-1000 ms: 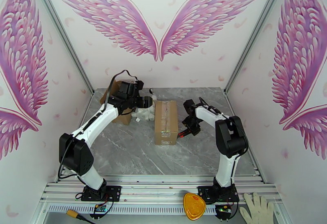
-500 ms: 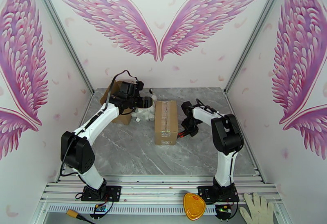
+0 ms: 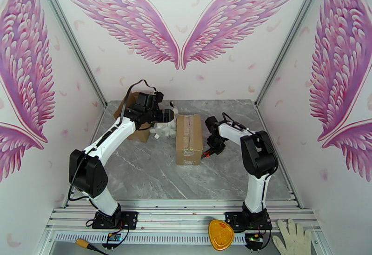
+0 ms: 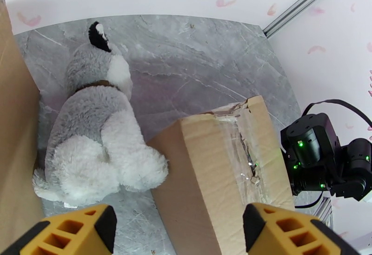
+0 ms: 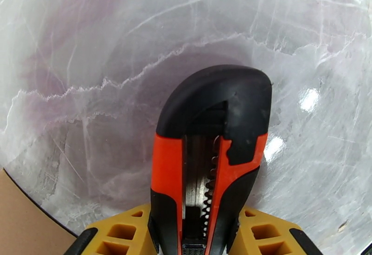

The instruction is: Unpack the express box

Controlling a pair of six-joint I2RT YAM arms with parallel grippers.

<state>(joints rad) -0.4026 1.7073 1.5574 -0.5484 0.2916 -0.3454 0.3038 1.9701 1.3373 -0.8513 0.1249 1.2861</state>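
While right jaws grip cutter, express box lies just beside.

Plush dog left of box

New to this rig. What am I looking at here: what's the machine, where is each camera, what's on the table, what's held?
Two white robot arms are bolted at the near edge of a grey marble table. The wide picture comes from a fixed camera above and behind them; the other two come from a camera on each wrist, looking past that arm's yellow fingers. On the table lie a taped cardboard express box, a grey-and-white plush dog beside it, and a second cardboard box further left. The left tool is open and empty, near the express box's far end. The right tool is shut on an orange-and-black utility knife, beside the box's right side.
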